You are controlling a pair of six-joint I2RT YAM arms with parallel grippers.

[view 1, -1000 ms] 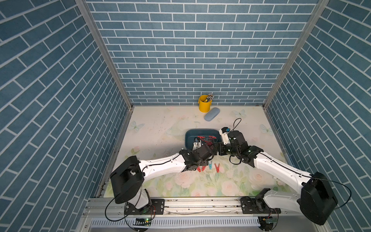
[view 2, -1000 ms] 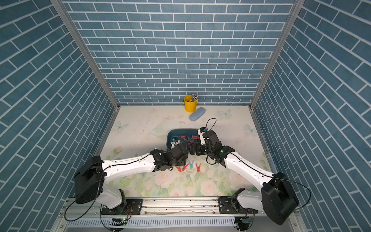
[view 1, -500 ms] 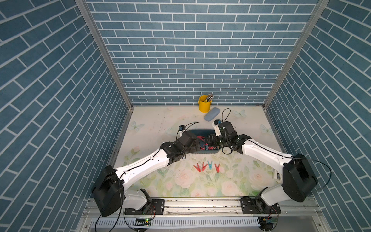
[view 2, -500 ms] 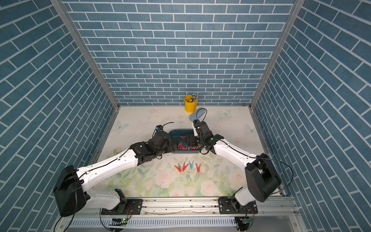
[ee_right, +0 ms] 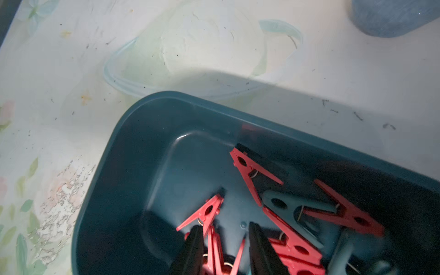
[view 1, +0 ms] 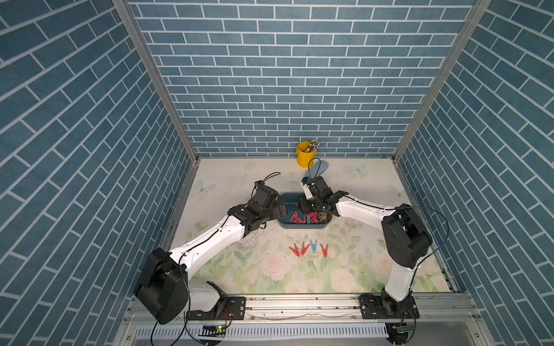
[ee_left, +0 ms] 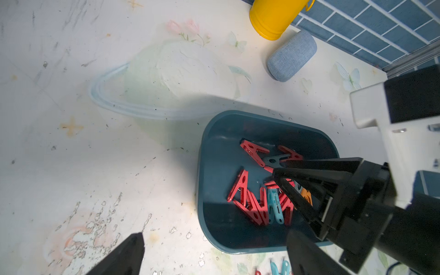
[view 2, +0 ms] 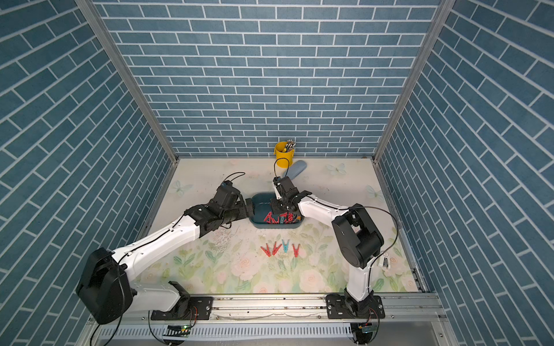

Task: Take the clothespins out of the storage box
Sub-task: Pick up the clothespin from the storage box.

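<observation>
The right gripper (ee_right: pixel 223 247) reaches down into the storage box (ee_right: pixel 166 98), its jaws partly drawn in on either side of a bunch of red clothespins (ee_right: pixel 215 240). I cannot tell whether they already pinch one. More clothespins lie heaped just beside it, red with a few teal, and an orange one shows in the left wrist view. To do this pick well, I judge the jaws should clamp a single clip across its flat sides and lift straight up, since the tangled legs and springs could drag neighbours along. The left gripper (ee_left: pixel 214 238) hovers spread wide at the box's end, holding nothing, and could steady the rim if the box slides. Four clips (view 1: pixel 308 248) already lie in a row on the floral table (view 1: pixel 269 269), near the box. Farther back stand a yellow bucket (view 1: pixel 305 154) and a light blue case (ee_left: pixel 291 56). No brand, label or writing is legible anywhere.
</observation>
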